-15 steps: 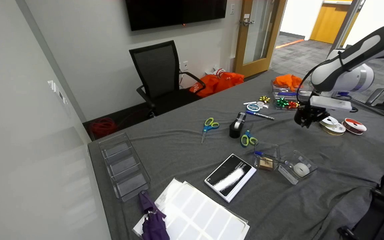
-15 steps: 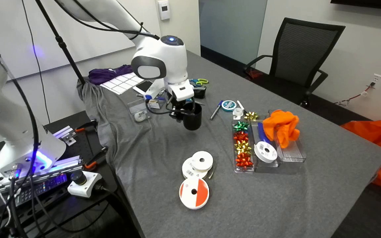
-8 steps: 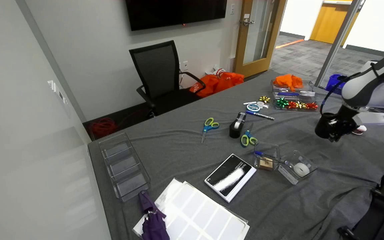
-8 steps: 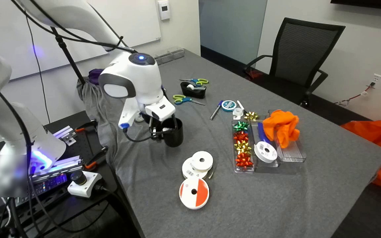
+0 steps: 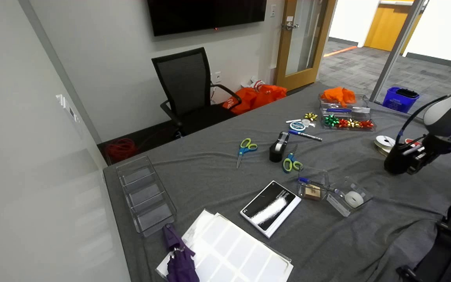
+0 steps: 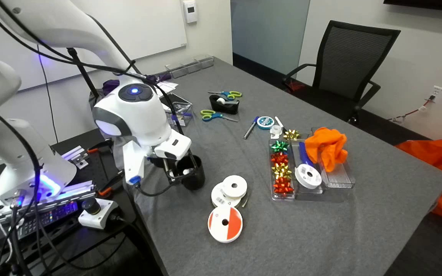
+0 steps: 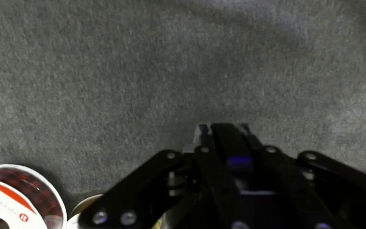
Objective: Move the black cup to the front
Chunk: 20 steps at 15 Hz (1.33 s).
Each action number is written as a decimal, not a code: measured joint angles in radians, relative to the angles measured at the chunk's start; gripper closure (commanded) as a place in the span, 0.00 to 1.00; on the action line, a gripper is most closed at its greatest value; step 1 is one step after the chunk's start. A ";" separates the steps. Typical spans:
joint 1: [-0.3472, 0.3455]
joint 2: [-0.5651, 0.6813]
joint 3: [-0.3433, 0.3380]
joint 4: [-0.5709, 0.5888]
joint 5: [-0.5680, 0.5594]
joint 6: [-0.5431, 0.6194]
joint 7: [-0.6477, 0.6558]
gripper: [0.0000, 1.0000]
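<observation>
Black cup (image 6: 195,182): in the gripper (image 7: 223,133), toward seven o'clock from the centre of an exterior view, mouth upward; whether its base touches the gray tablecloth (image 6: 301,237) cannot be told.
Gripper: clamped on the cup, apparently across its wall; in the wrist view the fingertips stand close, with something narrow and dark, probably that wall, between them.
Cup weight: likely light, being small; any contents are hidden.
Cup wall: looks thin, stiff and smooth, so it should not give under a squeeze but may swivel or slide if swung fast. Its material, and so how breakable it is, cannot be told.
Cup rim: the best hold, one fingertip inside and one outside, with a firm but measured pinch.
White ribbon spools (image 6: 228,191): four o'clock from the cup, near but apart; a red-and-white ribbon spool (image 6: 221,230) lies at five. A low path that way risks a knock.
Tape dispenser (image 6: 223,108): one o'clock from the cup, well apart.
</observation>
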 measured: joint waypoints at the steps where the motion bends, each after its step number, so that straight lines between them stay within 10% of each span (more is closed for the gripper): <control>1: -0.022 -0.001 0.015 0.000 0.019 0.003 -0.047 0.35; 7: -0.090 -0.005 0.080 0.003 0.099 0.004 -0.196 0.00; 13: -0.057 -0.023 0.047 0.000 0.043 -0.024 -0.116 0.00; 20: 0.071 -0.208 -0.083 0.021 -0.129 -0.358 0.143 0.00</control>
